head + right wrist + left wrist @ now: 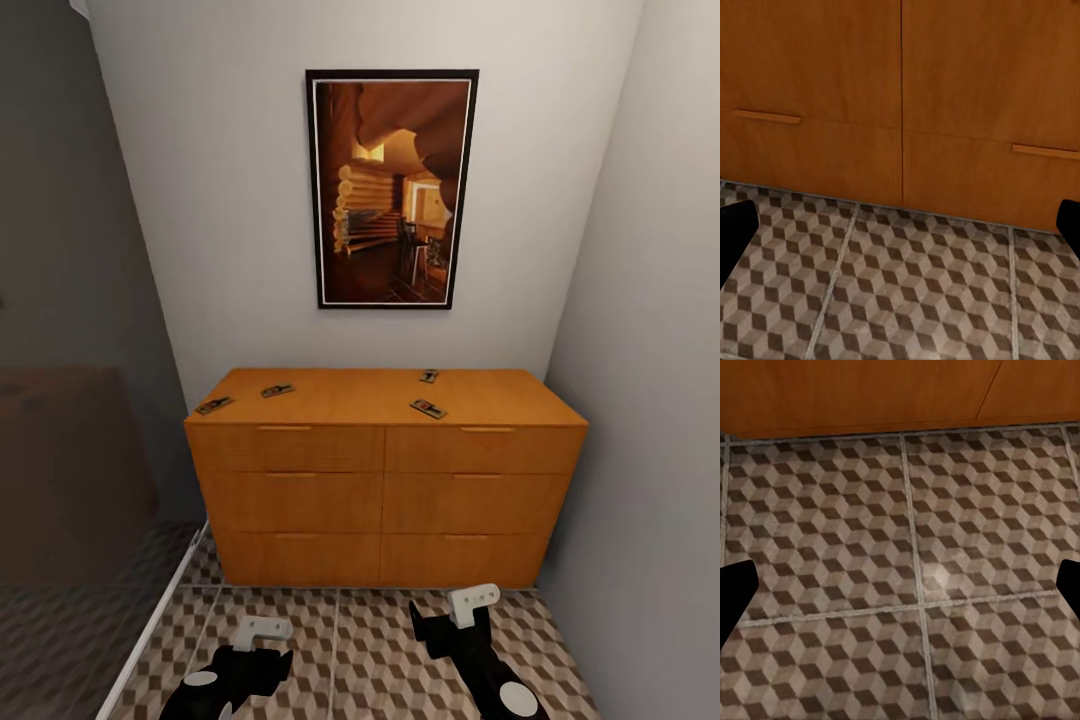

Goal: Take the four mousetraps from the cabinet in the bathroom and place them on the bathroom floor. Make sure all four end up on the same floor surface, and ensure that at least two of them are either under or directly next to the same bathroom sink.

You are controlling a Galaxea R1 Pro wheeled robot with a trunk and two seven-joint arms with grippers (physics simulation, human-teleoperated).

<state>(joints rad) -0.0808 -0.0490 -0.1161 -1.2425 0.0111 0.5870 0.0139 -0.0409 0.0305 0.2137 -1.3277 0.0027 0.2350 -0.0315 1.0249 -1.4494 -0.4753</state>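
Because the four mousetraps lie on top of the cabinet (385, 480) rather than in a drawer, we judge that no drawer needs opening. Two sit near its left end, one at the front corner (214, 405) and one just behind it (278, 390); two sit right of centre, one toward the back (429, 376), one nearer the front (428, 408). Both our tools hang low over the bathroom floor (370, 650), well short of the traps: the left tool (900, 585) and the right tool (900, 225) each stand wide apart, holding nothing, ready to be raised for a first pick.
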